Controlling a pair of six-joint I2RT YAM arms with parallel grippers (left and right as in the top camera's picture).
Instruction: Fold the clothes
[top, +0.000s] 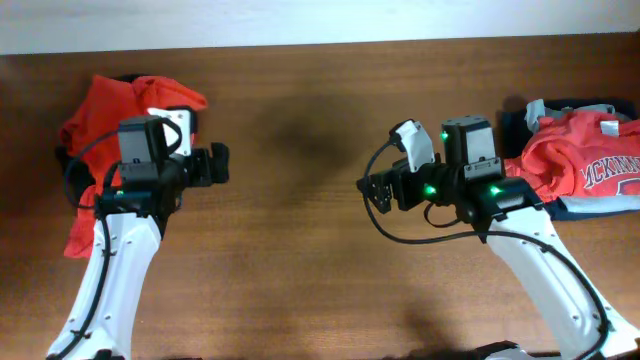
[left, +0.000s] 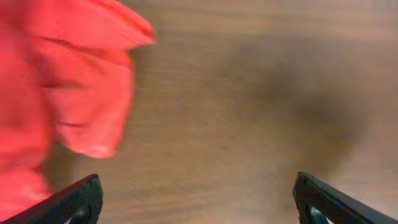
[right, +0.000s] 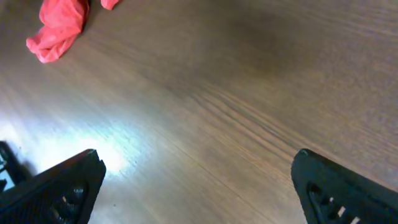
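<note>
The left tool (top: 216, 164) is hovering released, jaws spread wide around nothing, just beside a crumpled orange-red garment (top: 105, 115) that is lying at the left end of the tabletop (top: 300, 90). The right tool (top: 376, 190) is hanging equally wide and empty over bare wood. An orange-red T-shirt (top: 575, 160) with white lettering is lying at the far right edge.

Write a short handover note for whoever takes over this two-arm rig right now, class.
Left gripper: open, empty, over the table.
Right gripper: open, empty, over the table too.
Clothes: crumpled orange-red garment at the left edge by the left arm; orange-red printed T-shirt at the right edge, lying on dark fabric.
Done: nothing clearly folded.
Left: spread and fold the crumpled garment; check the right pile.
</note>
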